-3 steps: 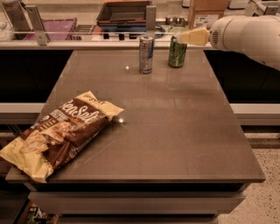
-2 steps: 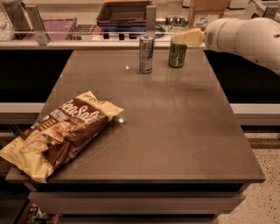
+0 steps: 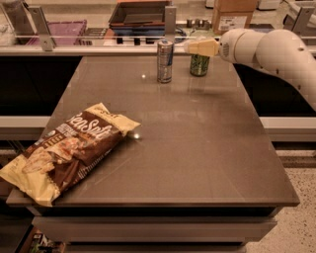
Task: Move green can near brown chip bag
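**Item: green can, awaiting pickup at far edge of surface**

Change noted: over the last second the gripper (image 3: 193, 48) has slid leftward from beside the green can (image 3: 199, 64) to a position in front of its top, at lid height. The can itself has not shifted. Judged meaning: the approach is nearly done, the grasp is not yet confirmed, and no carrying has begun.

Gripper state: cannot tell whether open or closed.

Location of task items: the green can stands upright at the back of the surface (image 3: 197, 148), just beside a taller silver can (image 3: 165, 60). The brown chip bag (image 3: 69, 148) lies flat at the front left corner, overhanging the edge, well apart from the can.

Writing: the bag carries white script that seems to read "Sea Salt"; the rest is unreadable. The can labels are illegible. The cardboard box (image 3: 234, 14) behind has a white sticker, text unreadable.
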`<state>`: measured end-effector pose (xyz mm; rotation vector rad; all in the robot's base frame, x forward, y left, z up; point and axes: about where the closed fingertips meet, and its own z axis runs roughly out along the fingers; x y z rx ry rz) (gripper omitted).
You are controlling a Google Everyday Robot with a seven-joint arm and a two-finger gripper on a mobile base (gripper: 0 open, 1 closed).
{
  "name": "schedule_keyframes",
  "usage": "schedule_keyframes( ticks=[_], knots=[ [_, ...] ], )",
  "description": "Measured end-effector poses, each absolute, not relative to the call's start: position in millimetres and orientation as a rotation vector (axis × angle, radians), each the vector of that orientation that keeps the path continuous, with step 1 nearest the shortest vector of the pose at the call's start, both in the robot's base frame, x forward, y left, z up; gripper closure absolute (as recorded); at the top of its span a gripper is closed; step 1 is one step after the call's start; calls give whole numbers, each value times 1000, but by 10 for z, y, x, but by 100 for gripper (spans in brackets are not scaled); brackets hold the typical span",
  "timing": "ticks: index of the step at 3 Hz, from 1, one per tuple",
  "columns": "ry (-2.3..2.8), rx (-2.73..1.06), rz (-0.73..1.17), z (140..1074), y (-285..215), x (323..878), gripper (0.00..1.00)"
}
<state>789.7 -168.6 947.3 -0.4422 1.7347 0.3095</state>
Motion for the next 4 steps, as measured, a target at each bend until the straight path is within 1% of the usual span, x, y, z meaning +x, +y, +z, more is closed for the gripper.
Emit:
schedule_keyframes(
  ticks=[4],
  knots=[
    [1649,-454,441,9001,-1576,8251,0]
  ],
)
